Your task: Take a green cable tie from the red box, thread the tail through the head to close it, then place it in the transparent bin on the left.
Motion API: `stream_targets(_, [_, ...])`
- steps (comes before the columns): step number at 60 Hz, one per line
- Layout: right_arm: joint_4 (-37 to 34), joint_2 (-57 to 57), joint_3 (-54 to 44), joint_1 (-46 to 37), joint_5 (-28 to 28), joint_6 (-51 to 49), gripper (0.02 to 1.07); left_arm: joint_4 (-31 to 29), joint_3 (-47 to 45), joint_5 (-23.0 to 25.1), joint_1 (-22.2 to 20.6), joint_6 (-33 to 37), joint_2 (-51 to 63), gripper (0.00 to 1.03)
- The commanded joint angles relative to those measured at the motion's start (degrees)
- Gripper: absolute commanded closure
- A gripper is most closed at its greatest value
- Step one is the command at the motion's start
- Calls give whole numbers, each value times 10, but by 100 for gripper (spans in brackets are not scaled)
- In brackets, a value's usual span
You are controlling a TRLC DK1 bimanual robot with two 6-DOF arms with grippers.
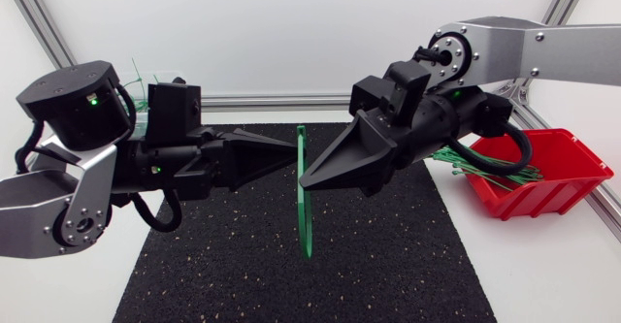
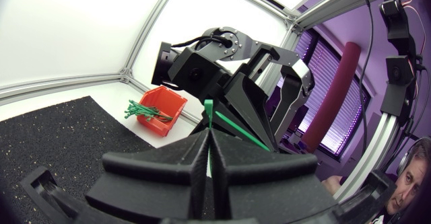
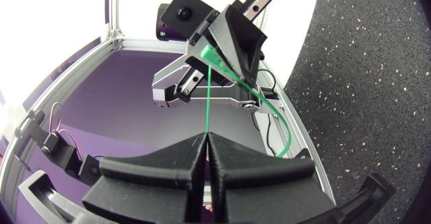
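Observation:
A green cable tie (image 1: 304, 197) hangs upright over the middle of the black mat (image 1: 243, 265), and both grippers hold it. My left gripper (image 1: 291, 151) is shut on its upper part. My right gripper (image 1: 307, 179) is shut on it just below, from the other side. In the left wrist view the tie (image 2: 209, 108) sticks up between my shut left gripper (image 2: 207, 140). In the right wrist view the thin strap (image 3: 207, 109) runs from my right gripper (image 3: 205, 143) up to the left gripper (image 3: 209, 49). The red box (image 1: 558, 192) of green ties (image 1: 485, 163) stands at the right.
The transparent bin (image 1: 146, 105) stands at the back left, mostly hidden behind my left arm, with green ties (image 1: 136, 76) poking out. The red box (image 2: 163, 109) also shows in the left wrist view beyond the mat. White tabletop surrounds the mat.

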Motion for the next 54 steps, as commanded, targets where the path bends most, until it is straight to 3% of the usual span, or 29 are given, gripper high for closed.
stream_targets(1, [-2,3,6,5,-3,-6,102,6,-5,-2,-5,1,6,100])
stream_targets(54, [3,15,3,-10,-2,-8,102,6,-6,-1,-6,1,4,100])
